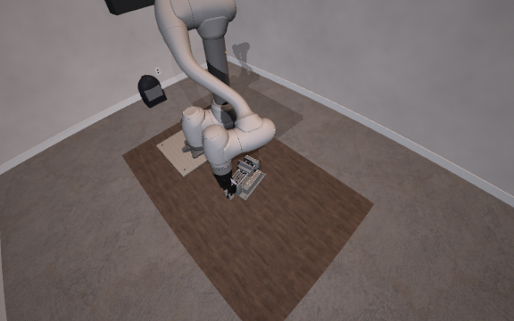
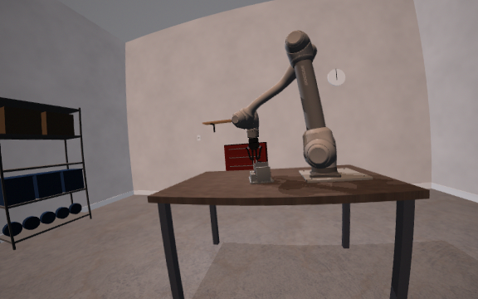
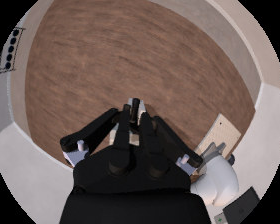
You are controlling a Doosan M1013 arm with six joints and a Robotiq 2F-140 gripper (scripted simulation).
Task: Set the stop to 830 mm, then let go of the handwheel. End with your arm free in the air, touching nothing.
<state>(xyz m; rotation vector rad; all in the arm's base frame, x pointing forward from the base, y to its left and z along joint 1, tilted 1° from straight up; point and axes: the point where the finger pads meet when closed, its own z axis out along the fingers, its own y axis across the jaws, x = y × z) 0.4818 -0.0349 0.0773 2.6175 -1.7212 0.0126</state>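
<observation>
A small grey stop device (image 1: pixel 249 177) with a scale stands on the brown table top near the arm's base; it also shows in the exterior view (image 2: pixel 260 173). My gripper (image 1: pixel 229 193) points straight down at the device's near end and is shut on the handwheel, which is hidden by the fingers. In the side view the gripper (image 2: pixel 254 159) sits just above the device. In the wrist view the fingers are pressed close together around a small light part; the handwheel itself is barely visible. The scale's reading is too small to tell.
The arm's base stands on a light plate (image 1: pixel 181 152) on the table. A red crate (image 2: pixel 245 156) stands behind the table. A black shelf rack (image 2: pixel 31 166) stands at the left wall. The table edges are near the device in the side view.
</observation>
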